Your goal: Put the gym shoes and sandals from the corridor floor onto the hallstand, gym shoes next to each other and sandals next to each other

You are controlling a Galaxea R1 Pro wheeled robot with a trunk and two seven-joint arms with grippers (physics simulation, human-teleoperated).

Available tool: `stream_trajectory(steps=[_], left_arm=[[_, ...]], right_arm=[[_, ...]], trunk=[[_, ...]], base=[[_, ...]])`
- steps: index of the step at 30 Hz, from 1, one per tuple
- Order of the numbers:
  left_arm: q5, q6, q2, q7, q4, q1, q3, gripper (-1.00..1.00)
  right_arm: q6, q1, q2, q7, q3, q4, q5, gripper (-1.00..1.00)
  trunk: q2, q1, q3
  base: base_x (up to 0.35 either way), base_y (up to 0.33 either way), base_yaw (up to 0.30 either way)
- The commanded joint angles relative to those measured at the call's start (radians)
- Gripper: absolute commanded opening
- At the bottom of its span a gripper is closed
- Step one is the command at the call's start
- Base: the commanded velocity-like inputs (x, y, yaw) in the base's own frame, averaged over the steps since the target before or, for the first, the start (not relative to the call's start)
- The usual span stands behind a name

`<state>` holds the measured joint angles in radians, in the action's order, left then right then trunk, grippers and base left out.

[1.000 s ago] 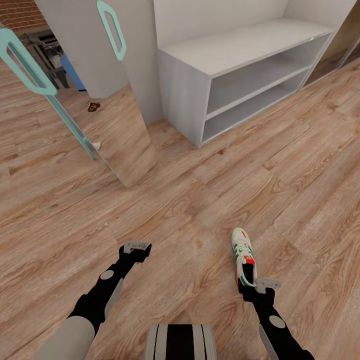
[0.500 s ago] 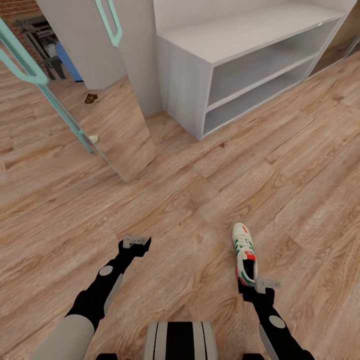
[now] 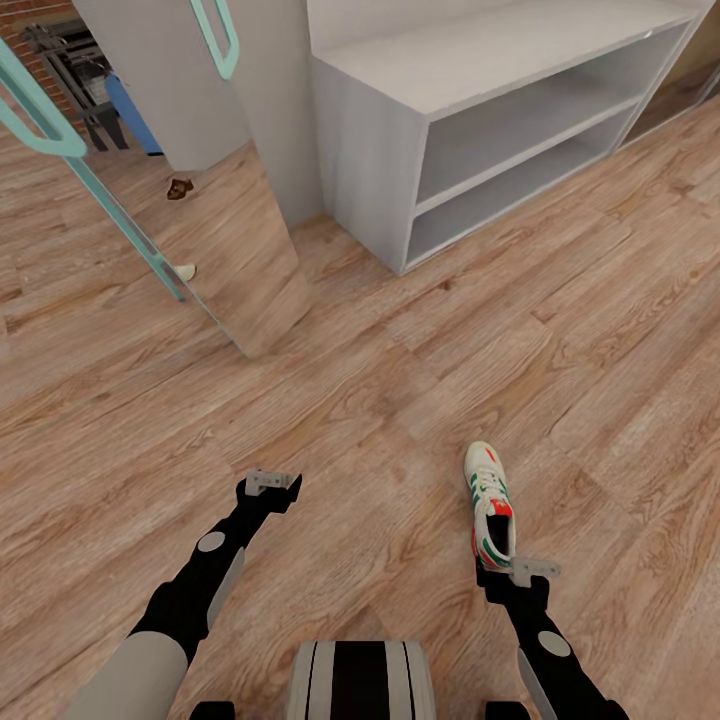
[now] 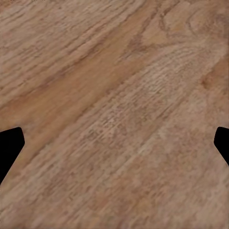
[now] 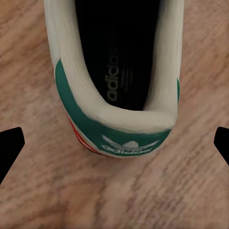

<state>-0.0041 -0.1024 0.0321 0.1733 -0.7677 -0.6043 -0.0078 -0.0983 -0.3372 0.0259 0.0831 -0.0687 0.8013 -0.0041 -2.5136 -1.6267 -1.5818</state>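
Right gripper point(image 3: 512, 572) positioned at gym shoe point(image 3: 489, 504) heel.
Both sets of fingers were spread, released; left gripper point(image 3: 272, 484) hovered over corridor floor point(image 3: 350, 400), hallstand point(image 3: 480, 120) far ahead.

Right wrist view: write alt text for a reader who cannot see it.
Close view down onto the heel of a white gym shoe with a green heel tab and dark insole, lying on the wood-grain corridor floor. The right gripper is open, with a dark fingertip at each side edge.
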Motion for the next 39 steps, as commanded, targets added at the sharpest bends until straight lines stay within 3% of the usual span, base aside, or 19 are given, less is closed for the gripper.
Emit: stream_trajectory(steps=[1,4,12,39], left_arm=[[0.000,-0.003,0.000,0.002,0.000,0.000,0.001,1.00],[-0.001,-0.002,0.000,0.003,0.000,0.000,0.001,1.00],[-0.001,-0.003,0.001,0.003,0.001,0.000,0.002,1.00],[-0.002,-0.007,0.003,0.003,-0.002,0.000,-0.001,1.00]], right_arm=[[-0.003,0.000,0.000,0.003,0.001,-0.001,0.000,1.00],[-0.003,0.000,0.000,0.003,0.001,-0.001,0.000,1.00],[-0.003,0.000,0.000,0.003,0.000,0.000,-0.002,1.00],[-0.003,0.000,0.000,0.003,-0.002,0.001,-0.001,1.00]], trunk=[[0.000,0.000,0.000],[0.000,0.000,-0.001],[-0.002,-0.003,-0.033],[-0.002,-0.003,-0.036]], base=[[0.000,0.000,0.000],[0.000,0.000,0.000],[0.000,0.000,0.000],[0.024,0.000,0.000]])
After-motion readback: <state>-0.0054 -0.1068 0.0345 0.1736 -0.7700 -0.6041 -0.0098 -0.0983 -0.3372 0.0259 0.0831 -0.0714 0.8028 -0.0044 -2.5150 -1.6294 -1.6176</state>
